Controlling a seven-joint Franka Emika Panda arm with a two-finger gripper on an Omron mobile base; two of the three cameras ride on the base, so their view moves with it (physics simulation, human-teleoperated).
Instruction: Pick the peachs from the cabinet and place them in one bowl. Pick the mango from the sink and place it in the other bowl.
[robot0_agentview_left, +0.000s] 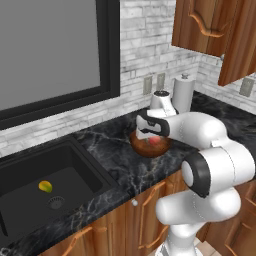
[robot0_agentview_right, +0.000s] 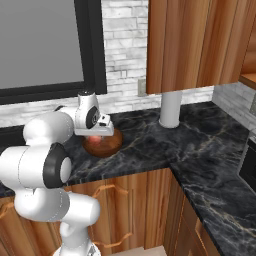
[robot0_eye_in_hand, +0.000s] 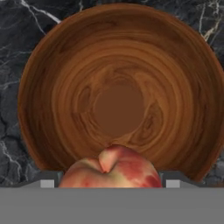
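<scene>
My gripper (robot0_eye_in_hand: 111, 181) hangs just above the dark-brown wooden bowl (robot0_eye_in_hand: 118, 87) and is shut on one peach (robot0_eye_in_hand: 111, 170), a reddish fruit with a pale blush that sits between the finger tips. From the base views the peach (robot0_agentview_left: 156, 141) is at the bowl's (robot0_agentview_left: 149, 149) rim level on the black marble counter. The mango (robot0_agentview_left: 45, 186), small and yellow-green, lies in the black sink (robot0_agentview_left: 25, 165) near the drain. A corner of the cabinet shelf (robot0_agentview_right: 248, 79) shows at the far right. The other bowl is out of view.
A white paper towel roll (robot0_agentview_left: 183, 94) stands against the brick wall behind the bowl. Wooden cabinet doors (robot0_agentview_left: 205, 22) hang above the counter (robot0_agentview_right: 200, 140), which turns a corner to the right. A dark-framed window (robot0_agentview_left: 50, 50) is over the sink.
</scene>
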